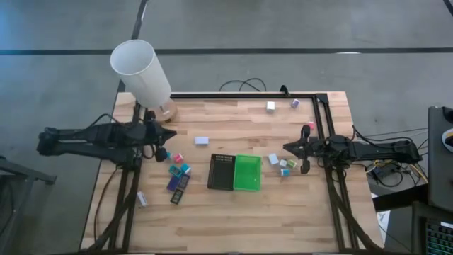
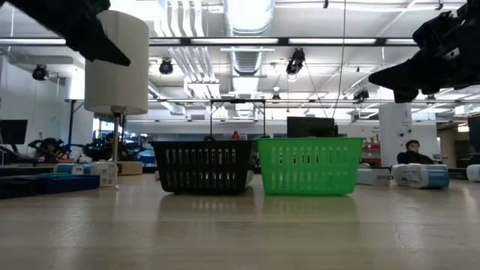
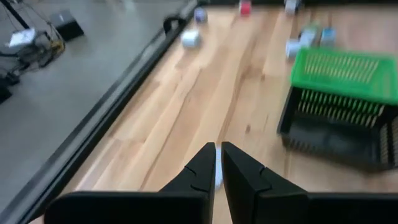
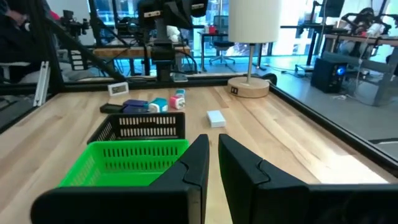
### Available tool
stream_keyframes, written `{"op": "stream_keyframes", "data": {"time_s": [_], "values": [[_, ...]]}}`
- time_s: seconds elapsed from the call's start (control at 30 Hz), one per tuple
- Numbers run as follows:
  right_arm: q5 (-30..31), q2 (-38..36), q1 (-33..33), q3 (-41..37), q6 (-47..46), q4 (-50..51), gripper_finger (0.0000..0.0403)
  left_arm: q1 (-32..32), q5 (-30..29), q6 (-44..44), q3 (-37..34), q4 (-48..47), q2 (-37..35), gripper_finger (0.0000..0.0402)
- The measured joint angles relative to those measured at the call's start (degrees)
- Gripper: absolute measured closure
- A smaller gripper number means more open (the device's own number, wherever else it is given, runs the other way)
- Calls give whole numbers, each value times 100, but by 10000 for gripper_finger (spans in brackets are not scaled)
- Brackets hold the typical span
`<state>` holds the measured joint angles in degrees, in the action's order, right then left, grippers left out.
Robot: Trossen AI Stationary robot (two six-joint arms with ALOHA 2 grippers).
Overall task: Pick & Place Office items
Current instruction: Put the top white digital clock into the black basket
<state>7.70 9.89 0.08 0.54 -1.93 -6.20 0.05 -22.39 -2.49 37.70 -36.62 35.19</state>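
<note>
Here, seen from above, a green tray and a black tray stand side by side, touching, near the middle of the wooden tabletop; the green tray serves as the landmark. The left gripper hovers well to the black-tray side of the green tray, its fingers pressed together and holding nothing. The right gripper hovers on the opposite side, near the green tray, its fingers likewise pressed together and empty. The office items lie scattered on the tabletop, none inside either tray as far as can be told: a cluster of teal, pink and dark-blue items lies beyond the black tray, between it and the left gripper; a white block lies apart, toward the far edge from the black tray; a small group of white and teal blocks lies just beside the green tray, under the right arm; a white block and a purple block lie near the far edge, well apart from the green tray; one more small item lies near the left edge. A lamp with a white cylindrical shade stands at the far left corner on a round wooden base.
</note>
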Motion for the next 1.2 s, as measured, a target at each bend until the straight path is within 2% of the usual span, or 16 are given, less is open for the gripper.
{"op": "stream_keyframes", "data": {"time_s": [0.13, 0.27, 0.53, 0.9, 1.03, 1.2], "values": [[0, 0, 0, 0, 179, 0, 367, 4, 0, 1, 653, -846, 706, 366], [0, 0, 0, 0, 72, -2, 367, 91, 8, -453, 1248, -1637, 1458, 356], [-2, 0, 2, 0, -98, -2, 367, 462, 569, -681, 1887, -2785, 2953, 282], [-7, 0, 2, 0, -110, 0, 367, 809, 646, 279, 2248, -2992, 4594, 174], [-9, 0, 2, 0, -112, 4, 367, 914, 590, 663, 2539, -2973, 5055, 153], [-17, 0, 2, 0, -243, 56, 367, 1112, 591, 1144, 2968, -2845, 5543, 147]]}}
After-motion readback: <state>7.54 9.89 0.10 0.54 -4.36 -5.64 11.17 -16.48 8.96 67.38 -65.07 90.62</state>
